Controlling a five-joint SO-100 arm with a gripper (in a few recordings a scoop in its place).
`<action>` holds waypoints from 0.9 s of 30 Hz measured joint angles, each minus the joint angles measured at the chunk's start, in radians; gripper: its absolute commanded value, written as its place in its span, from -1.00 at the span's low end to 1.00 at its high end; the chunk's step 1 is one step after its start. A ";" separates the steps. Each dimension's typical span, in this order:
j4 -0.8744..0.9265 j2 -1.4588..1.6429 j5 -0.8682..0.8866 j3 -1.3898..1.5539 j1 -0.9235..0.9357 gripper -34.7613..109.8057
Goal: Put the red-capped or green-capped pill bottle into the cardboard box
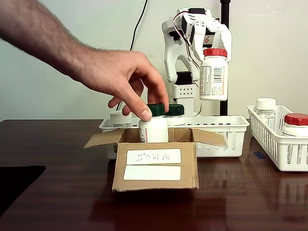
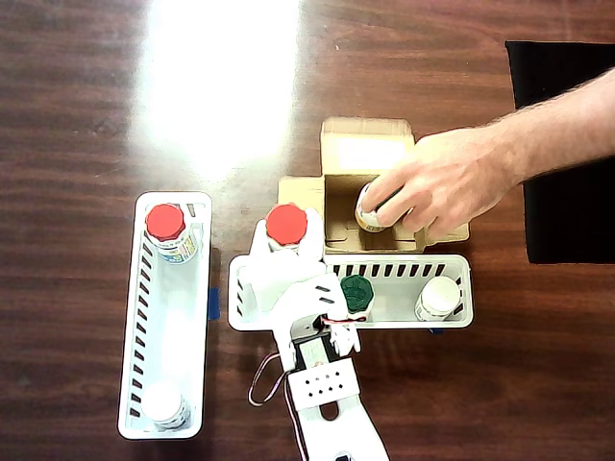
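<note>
Over cardboard box: person's hand gripping green-capped bottle.

The pill bottle, white with a red cap, hangs upright above the basket. The cardboard box stands open on the worktop, flaps spread.

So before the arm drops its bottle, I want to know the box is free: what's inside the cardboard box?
A green-capped bottle is held partly inside the cardboard box, with a person's hand gripping its cap. The rest of the inside, where it shows, is empty. The gripper holds the red-capped pill bottle above.
</note>
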 measured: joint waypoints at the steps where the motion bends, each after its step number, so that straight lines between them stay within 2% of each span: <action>1: 0.000 -0.003 0.000 -0.002 0.000 -0.51; 11: 0.000 -0.075 0.003 -0.100 0.025 -0.51; 27: -0.043 -0.402 0.078 -0.325 0.207 -0.50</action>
